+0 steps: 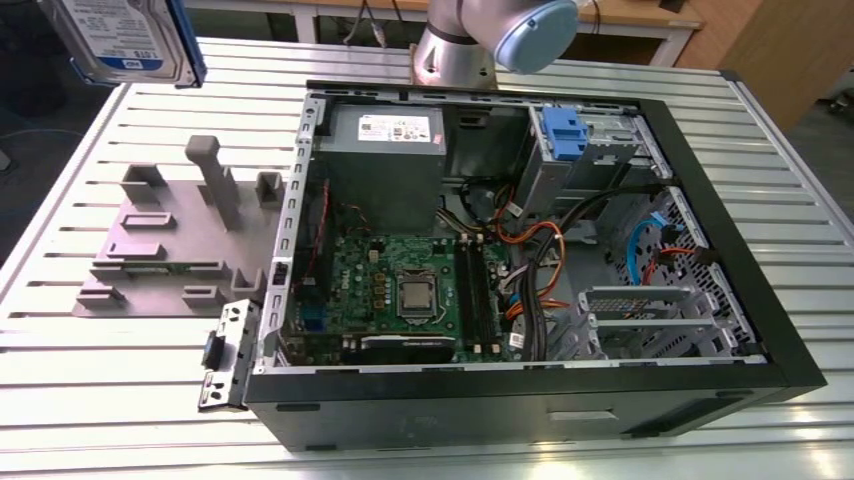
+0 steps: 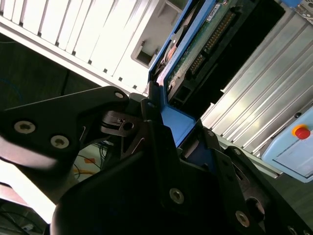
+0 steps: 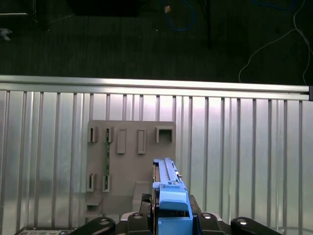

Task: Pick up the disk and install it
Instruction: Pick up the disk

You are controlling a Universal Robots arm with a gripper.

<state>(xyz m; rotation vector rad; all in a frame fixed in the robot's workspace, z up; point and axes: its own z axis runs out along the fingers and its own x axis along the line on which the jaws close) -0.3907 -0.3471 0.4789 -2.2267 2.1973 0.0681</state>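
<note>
At the exterior view's left, the disk (image 1: 120,40) is held up off the slatted worktop (image 1: 134,400), its blue rails clenched in the pincer (image 3: 171,220) (seen edge-on in the first wrist view). A grey fixture (image 1: 167,235) stands below. Rightward lies the open computer case (image 1: 534,395).

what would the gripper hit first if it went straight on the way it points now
Probably the grey fixture plate on the slatted table: in the first wrist view the gripper, shut on the disk, points down at it, the disk's tip over the plate's edge. Depth is unclear.
</note>
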